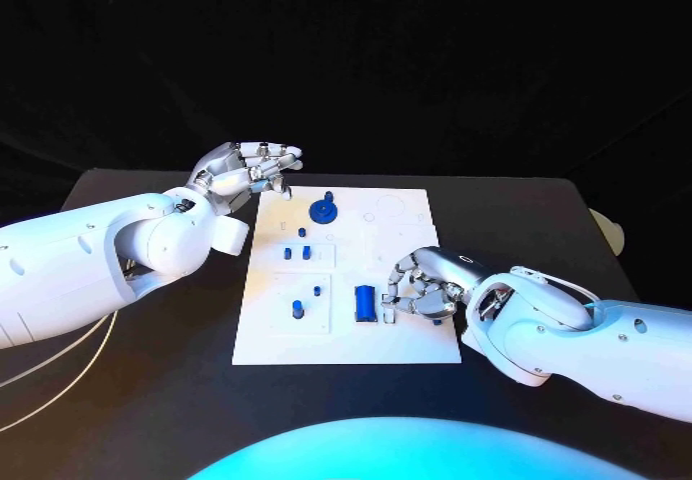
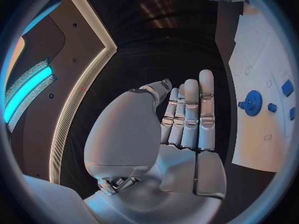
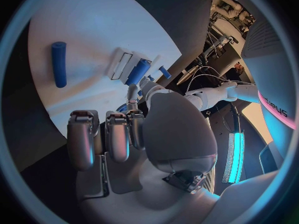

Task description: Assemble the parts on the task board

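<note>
Item 1, nearest me: right hand [image 1: 421,285], well above the task board [image 1: 411,345] near its right edge, fingers curled in; whether it holds anything I can't tell. Just beside it lies a blue cylinder [image 1: 366,303], loose on the board.
Item 2: small blue pegs [image 1: 297,311] mid-board, some look seated.
Item 3: blue gear [image 1: 327,210], far end, on its post, prob. done.
Item 4, farthest: left hand [image 1: 248,168] by the far left corner, fingers together, holding nothing.
Est. progress: partway; the cylinder is left.
</note>
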